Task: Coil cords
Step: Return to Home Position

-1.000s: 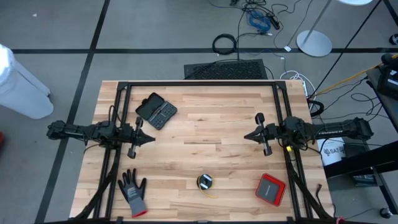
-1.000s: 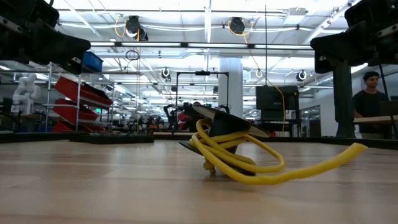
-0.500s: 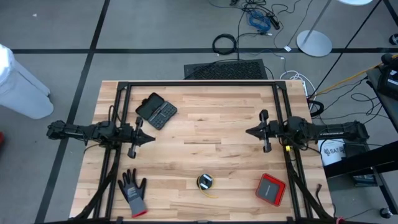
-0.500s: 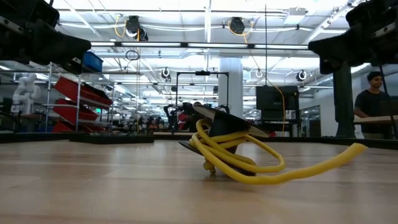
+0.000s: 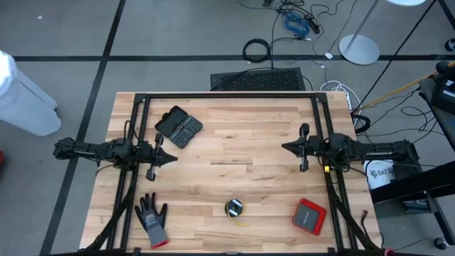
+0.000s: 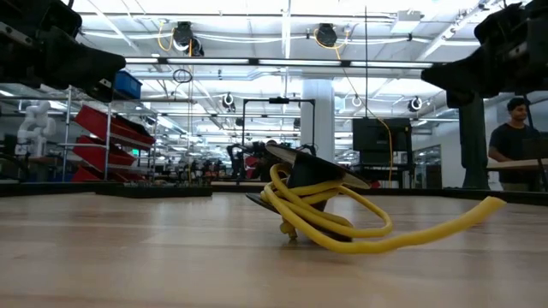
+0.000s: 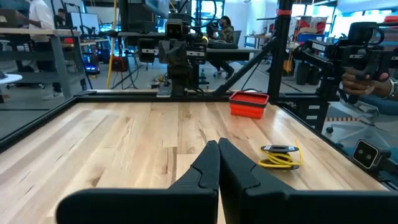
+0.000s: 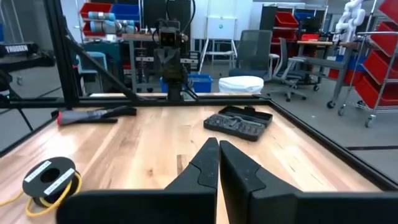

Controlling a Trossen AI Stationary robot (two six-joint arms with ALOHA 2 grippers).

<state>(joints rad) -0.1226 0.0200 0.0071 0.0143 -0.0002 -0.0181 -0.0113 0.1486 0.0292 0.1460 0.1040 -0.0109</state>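
Note:
The thin yellow cord [image 5: 234, 208] lies in a small coil with a black round part on top, near the table's near edge; it also shows in the low view [image 6: 330, 214], the left wrist view [image 7: 281, 157] and the right wrist view [image 8: 48, 183]. One loose end trails off the coil [image 6: 462, 218]. My left gripper [image 5: 173, 158] is shut and empty over the table's left side. My right gripper [image 5: 284, 148] is shut and empty over the right side. Both hang well above and far from the cord.
A black tool case [image 5: 178, 127] lies at the far left. A grey glove [image 5: 152, 219] lies at the near left. A red box [image 5: 309, 215] sits at the near right. A black frame [image 5: 227, 95] borders the table. A person [image 6: 514, 141] stands in the room beyond.
My right gripper has moved a little toward the table's far edge, still shut. The cord has not moved.

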